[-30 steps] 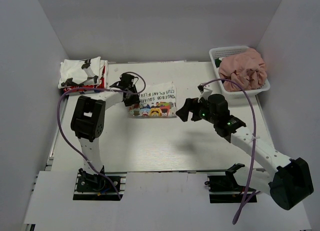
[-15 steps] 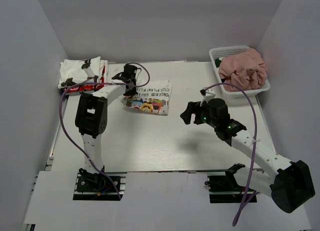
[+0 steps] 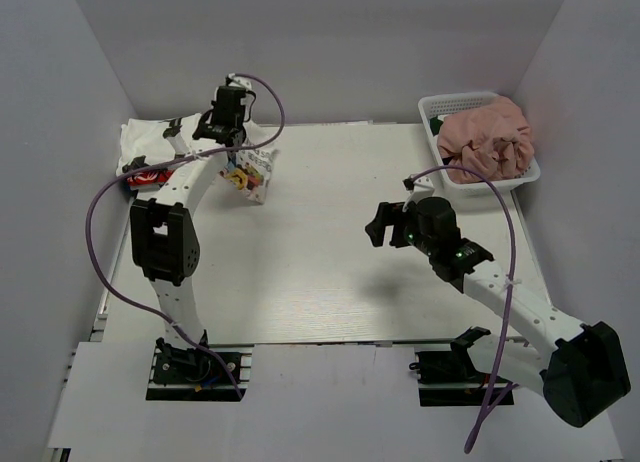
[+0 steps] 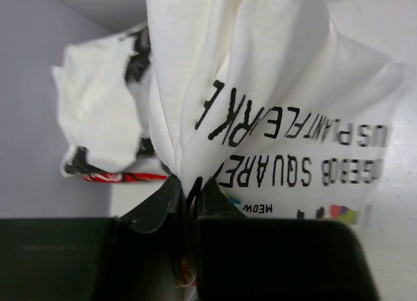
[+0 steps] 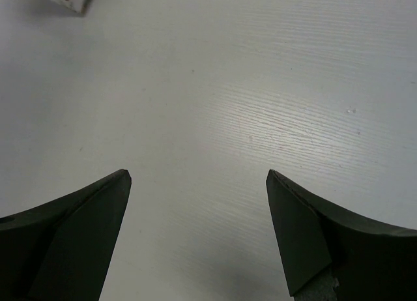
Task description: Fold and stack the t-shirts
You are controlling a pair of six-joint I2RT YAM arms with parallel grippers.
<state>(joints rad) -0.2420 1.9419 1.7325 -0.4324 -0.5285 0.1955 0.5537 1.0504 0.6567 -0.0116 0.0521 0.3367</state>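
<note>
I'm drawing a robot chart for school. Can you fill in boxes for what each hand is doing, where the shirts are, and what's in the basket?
Left gripper: shut on the white printed shirt, which hangs bunched from it
Right gripper: open, holding nothing, over bare table
Back left corner: folded white shirt with black patches lying on a red shirt
Back right corner: basket with a crumpled pink shirt inside

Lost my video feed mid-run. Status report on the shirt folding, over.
Left gripper shut on printed white t-shirt, hanging bunched beside folded stack. Right gripper open, above table. Pink t-shirt in basket. Path to stack looks unobstructed.
</note>
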